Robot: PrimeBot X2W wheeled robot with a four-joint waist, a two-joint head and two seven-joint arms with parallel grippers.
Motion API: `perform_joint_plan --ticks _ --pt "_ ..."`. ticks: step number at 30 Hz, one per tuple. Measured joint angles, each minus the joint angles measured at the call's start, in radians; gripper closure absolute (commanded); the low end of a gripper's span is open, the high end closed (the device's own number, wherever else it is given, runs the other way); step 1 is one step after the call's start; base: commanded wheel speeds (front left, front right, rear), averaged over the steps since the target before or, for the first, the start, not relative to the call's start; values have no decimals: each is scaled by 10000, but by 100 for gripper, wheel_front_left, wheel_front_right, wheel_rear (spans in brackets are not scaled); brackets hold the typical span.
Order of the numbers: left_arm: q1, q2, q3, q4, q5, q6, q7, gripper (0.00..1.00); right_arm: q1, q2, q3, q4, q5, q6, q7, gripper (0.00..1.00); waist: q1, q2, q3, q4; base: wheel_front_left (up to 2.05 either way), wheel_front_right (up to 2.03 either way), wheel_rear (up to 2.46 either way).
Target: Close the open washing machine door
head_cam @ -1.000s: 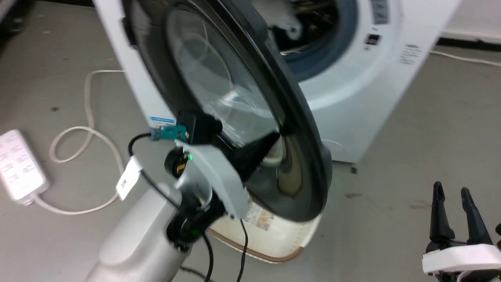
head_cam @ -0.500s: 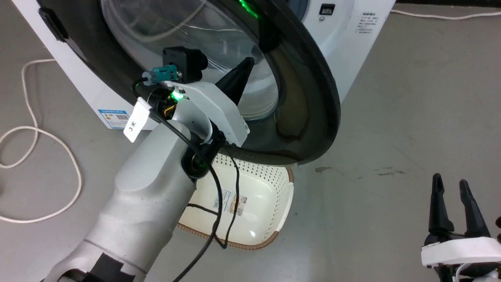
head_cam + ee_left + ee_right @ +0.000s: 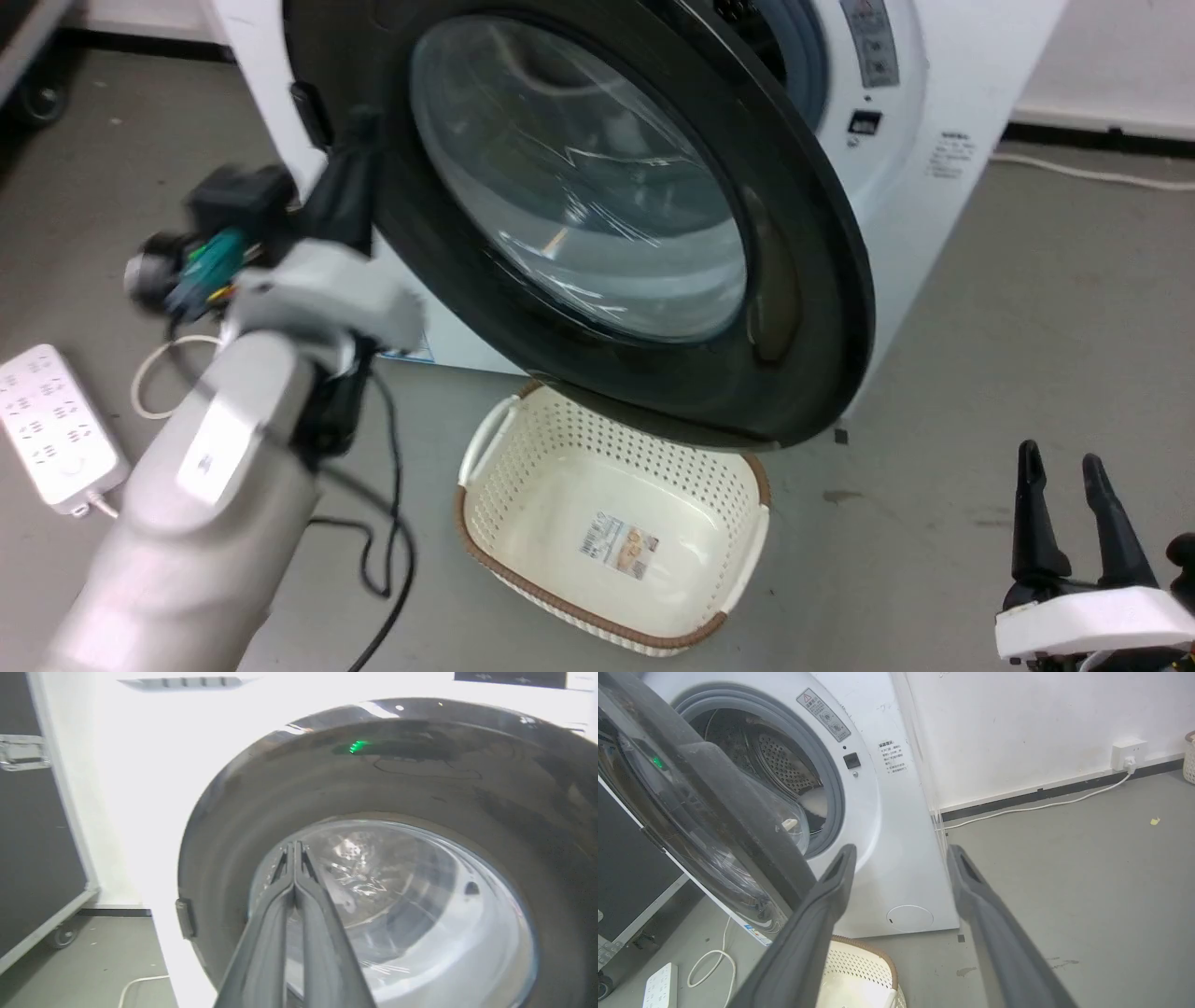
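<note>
Standing on stained grey floor (image 3: 1087, 882): washing machine (image 3: 906, 868); white wall (image 3: 1017, 728), black skirting (image 3: 1064, 788) behind.

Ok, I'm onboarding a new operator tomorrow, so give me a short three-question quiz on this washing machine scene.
1. True or false: the washing machine door is latched shut.
2. What stands beneath the door's lower edge? A) cream laundry basket B) metal bucket C) folding stool
3. Fill in: the left gripper is ___, the right gripper is ___.

Key: 1 false, the drum opening shows behind it; 2 A; 3 shut, open.
</note>
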Motion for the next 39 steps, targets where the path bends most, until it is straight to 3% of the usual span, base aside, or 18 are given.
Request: perform_joint_plan --ticks 2,3,7,10,19,20,21,22,24,25,26,30,33,36,39 --pt "771 301 617 -982 245 431 -4 100 70 -2 29 -4 0 0 0 0 0 0 -160 145 0 0 0" --pt "2167 562 1440 -2345 476 642 -12 100 124 -2 69 -23 4 0 0 0 0 0 -297 327 0 0 0" --pt "4040 522 2100 -3465 516 -90 -12 100 256 -2 201 -25 21 0 0 0 0 0 -380 470 0 0 0" --pt "5000 150 2742 -3789 548 -489 -13 100 312 -2 284 -19 52 0 0 0 1 0 -396 540 0 0 0" --pt "6426 -1275 3766 -3020 656 -1327 -12 100 319 -2 564 54 125 0 0 0 2 0 -393 508 0 0 0" --pt "6428 -1388 3885 -2984 709 -1346 -12 91 319 -2 581 61 125 0 0 0 3 0 -399 502 0 0 0" --pt "6427 -1480 3981 -2976 746 -1417 -12 15 319 -2 593 69 125 0 0 0 2 0 -412 497 0 0 0" --pt "6428 -1540 4052 -2966 838 -1457 -12 0 320 -2 606 71 125 0 0 0 2 0 -423 490 0 0 0" --pt "6428 -1647 4211 -2955 1035 -1507 -12 0 322 -2 594 69 125 0 0 0 2 0 -431 473 0 0 0" --pt "6428 -1693 4263 -2940 1137 -1553 -12 0 322 -2 591 67 117 0 0 54 2 0 -439 462 0 0 0" --pt "6429 -1739 4326 -2934 1223 -1597 -12 0 322 -2 579 42 84 0 0 100 2 0 -443 452 0 0 0" --pt "6442 -1962 4598 -2895 1708 -1718 -12 0 168 -31 999 -729 -855 0 0 100 1 0 -405 402 0 0 0" --pt "6470 -2090 4794 -2989 1854 -1739 -12 0 -386 -33 2272 -832 -1197 0 94 100 2 0 -302 368 0 0 0" --pt "6490 -2192 4926 -3087 1996 -1764 -12 0 -1220 2 3394 -174 -1252 2 865 100 2 0 -144 355 0 0 0" --pt "6483 -2360 5014 -3118 2107 -1785 -12 0 -2088 25 3651 786 -1438 2 1244 100 2 0 48 422 0 0 0"
